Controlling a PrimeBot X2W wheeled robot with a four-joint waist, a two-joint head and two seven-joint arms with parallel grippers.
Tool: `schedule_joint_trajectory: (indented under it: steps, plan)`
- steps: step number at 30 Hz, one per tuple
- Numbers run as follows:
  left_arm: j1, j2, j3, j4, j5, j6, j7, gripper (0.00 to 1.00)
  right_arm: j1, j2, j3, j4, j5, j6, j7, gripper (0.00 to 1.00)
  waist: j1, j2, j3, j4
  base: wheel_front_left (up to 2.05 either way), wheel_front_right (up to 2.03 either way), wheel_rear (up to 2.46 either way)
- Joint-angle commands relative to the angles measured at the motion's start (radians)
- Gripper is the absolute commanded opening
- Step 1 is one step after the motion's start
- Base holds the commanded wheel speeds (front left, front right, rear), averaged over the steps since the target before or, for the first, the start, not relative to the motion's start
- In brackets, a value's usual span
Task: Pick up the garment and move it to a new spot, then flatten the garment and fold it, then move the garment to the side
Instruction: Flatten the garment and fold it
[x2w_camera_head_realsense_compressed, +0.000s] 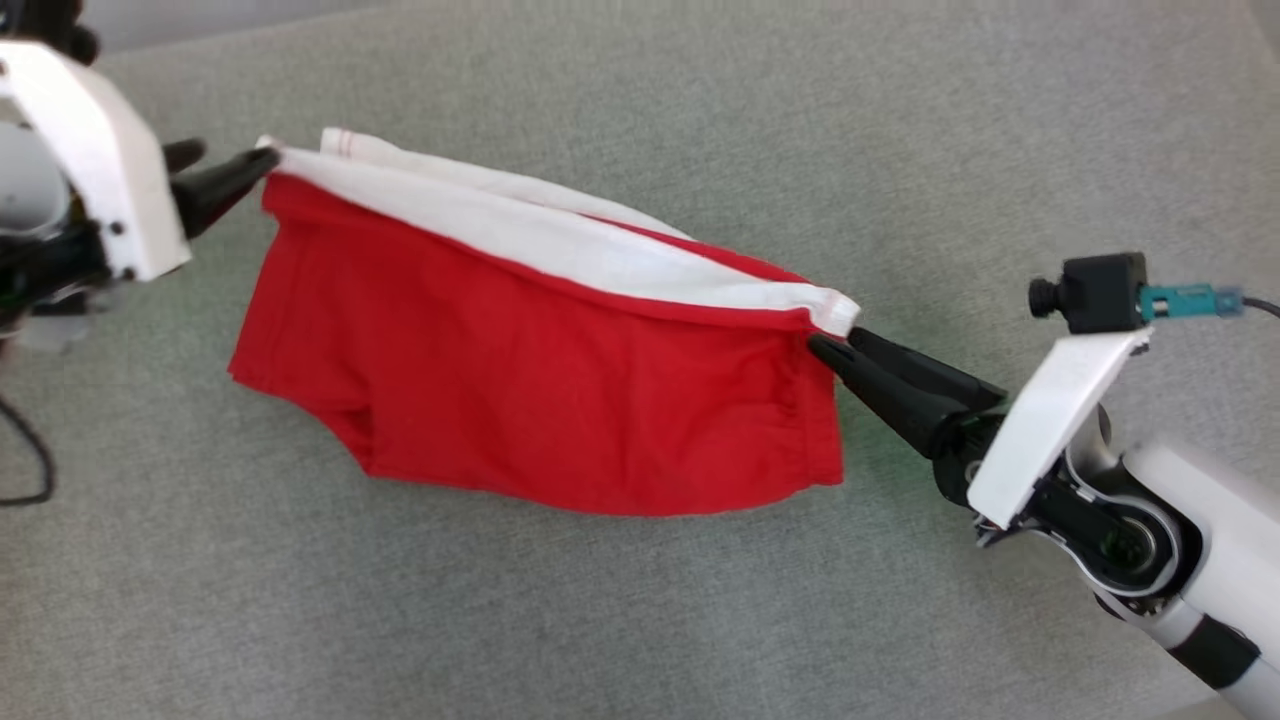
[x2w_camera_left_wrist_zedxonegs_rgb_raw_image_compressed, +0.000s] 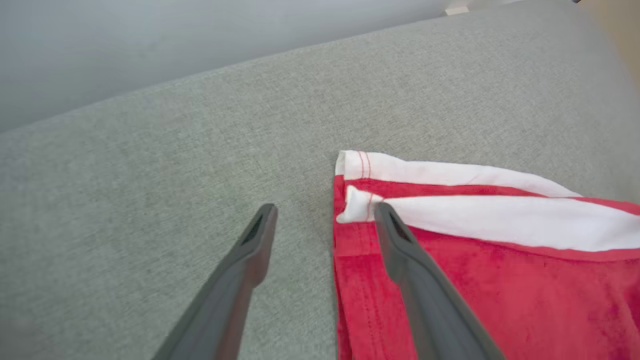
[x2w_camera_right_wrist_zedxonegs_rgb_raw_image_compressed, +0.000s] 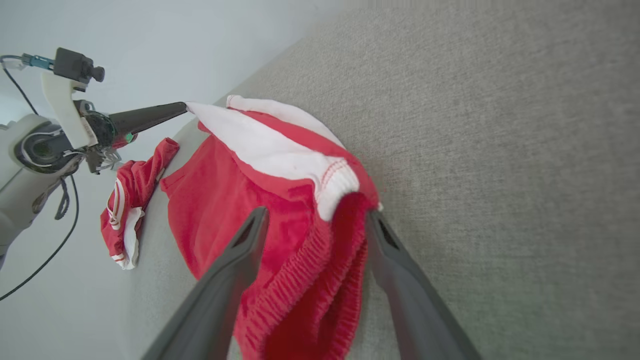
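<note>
The garment (x2w_camera_head_realsense_compressed: 540, 370) is a pair of red shorts with a white side stripe, spread across the grey cushion. My left gripper (x2w_camera_head_realsense_compressed: 235, 155) is at its upper-left corner. In the left wrist view that gripper (x2w_camera_left_wrist_zedxonegs_rgb_raw_image_compressed: 325, 207) is open, one finger (x2w_camera_left_wrist_zedxonegs_rgb_raw_image_compressed: 400, 245) over the white corner (x2w_camera_left_wrist_zedxonegs_rgb_raw_image_compressed: 355, 205) and the other over bare cushion. My right gripper (x2w_camera_head_realsense_compressed: 835, 340) is at the white stripe's right end. In the right wrist view it (x2w_camera_right_wrist_zedxonegs_rgb_raw_image_compressed: 316, 214) is open, with the bunched waist end (x2w_camera_right_wrist_zedxonegs_rgb_raw_image_compressed: 330, 185) lying between its fingers, not clamped.
The grey cushion (x2w_camera_head_realsense_compressed: 640, 620) stretches wide on all sides of the garment. In the right wrist view another red and white piece of clothing (x2w_camera_right_wrist_zedxonegs_rgb_raw_image_compressed: 125, 210) lies at the cushion's edge, below the left arm (x2w_camera_right_wrist_zedxonegs_rgb_raw_image_compressed: 45, 145). A dark cable (x2w_camera_head_realsense_compressed: 30, 450) hangs at far left.
</note>
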Motion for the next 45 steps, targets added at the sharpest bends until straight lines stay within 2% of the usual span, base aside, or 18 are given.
schedule_joint_trajectory:
  steps: [1,8,13,17,22,29,30,31,32,36,45]
  plan:
    - [0.025,0.021,-0.009,-0.006,-0.003,-0.004,0.017,1.0,0.021,-0.012,-0.004,-0.006,0.009,-0.002,-0.01,1.0,0.0,0.0,-0.018,-0.011,0.0,0.0,0.0]
    - [0.046,0.101,-0.049,-0.068,0.023,-0.005,0.055,1.0,0.084,-0.049,-0.015,-0.046,0.027,-0.002,-0.037,1.0,0.0,0.0,-0.018,-0.046,0.0,0.0,0.0]
    - [0.067,0.13,-0.083,-0.099,-0.027,-0.005,0.175,1.0,0.125,-0.063,-0.03,-0.076,0.033,-0.002,-0.078,1.0,0.0,0.0,-0.005,-0.071,0.0,0.0,0.0]
    - [0.07,0.143,-0.113,-0.111,-0.009,0.002,0.232,1.0,0.15,-0.056,-0.037,-0.093,0.033,-0.002,-0.103,1.0,0.0,0.0,0.004,-0.097,0.0,0.0,0.0]
    - [0.114,0.122,-0.115,-0.158,-0.107,0.004,0.328,1.0,0.182,-0.06,-0.042,-0.107,0.029,-0.002,-0.131,1.0,0.0,0.0,0.003,-0.125,0.0,0.0,0.0]
    - [0.105,0.155,-0.127,-0.23,-0.121,0.04,0.407,1.0,0.212,-0.068,-0.047,-0.111,0.033,-0.002,-0.141,1.0,0.0,0.0,-0.008,-0.137,0.0,0.0,0.0]
    - [0.106,0.161,-0.131,-0.235,-0.116,0.053,0.415,0.89,0.214,-0.067,-0.048,-0.11,0.034,-0.002,-0.142,1.0,0.0,0.0,-0.01,-0.137,0.0,0.0,0.0]
    - [0.107,0.167,-0.135,-0.24,-0.107,0.064,0.419,0.25,0.215,-0.066,-0.049,-0.109,0.035,-0.002,-0.143,1.0,0.0,0.0,-0.012,-0.136,0.0,0.0,0.0]
    - [0.109,0.173,-0.138,-0.24,-0.101,0.077,0.42,0.0,0.215,-0.064,-0.05,-0.108,0.035,-0.002,-0.143,1.0,0.0,0.0,-0.014,-0.135,0.0,0.0,0.0]
    - [0.124,0.174,-0.13,-0.252,-0.126,0.11,0.415,0.0,0.218,-0.066,-0.051,-0.099,0.028,-0.002,-0.138,1.0,0.0,0.0,-0.039,-0.119,0.0,0.0,0.0]
    - [0.179,0.142,-0.128,-0.286,-0.175,0.125,0.402,0.0,0.258,-0.108,-0.05,-0.07,0.049,-0.002,-0.114,1.0,0.0,0.0,-0.189,-0.015,0.0,0.0,0.0]
